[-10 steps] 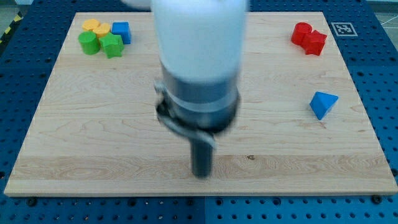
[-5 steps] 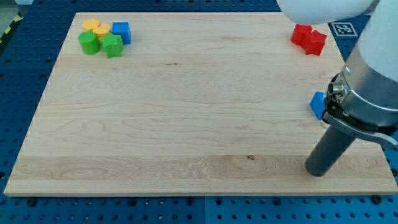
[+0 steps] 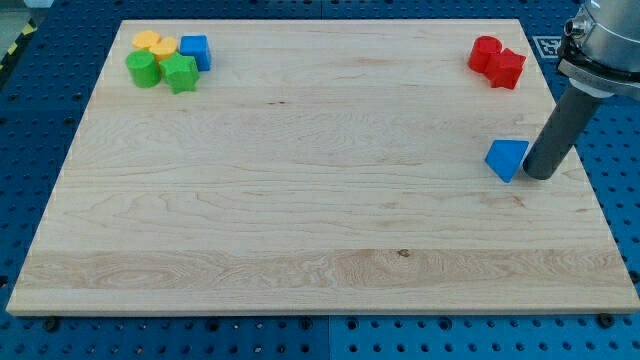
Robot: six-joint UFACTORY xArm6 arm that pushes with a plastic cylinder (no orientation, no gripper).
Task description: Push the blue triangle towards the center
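The blue triangle (image 3: 507, 158), a small solid block of matte blue, sits near the view's right edge of the pale wooden board (image 3: 300, 200), roughly at mid-height and well apart from the middle.

In the camera view, my tip (image 3: 538, 177), the lower end of the dark straight rod, stands on the board just at the triangle's right side, touching it or nearly so. That placement makes sense: with the rod on the outer side, a slide toward the view's left would carry the block inward. The tool is a bare rod with no jaws, so nothing spreads or pinches; it only presses sideways.

The triangle shows a lighter top face and a darker front, one corner pointing down the view.

Two red blocks (image 3: 497, 60) huddle at the top right, well clear of the likely path.
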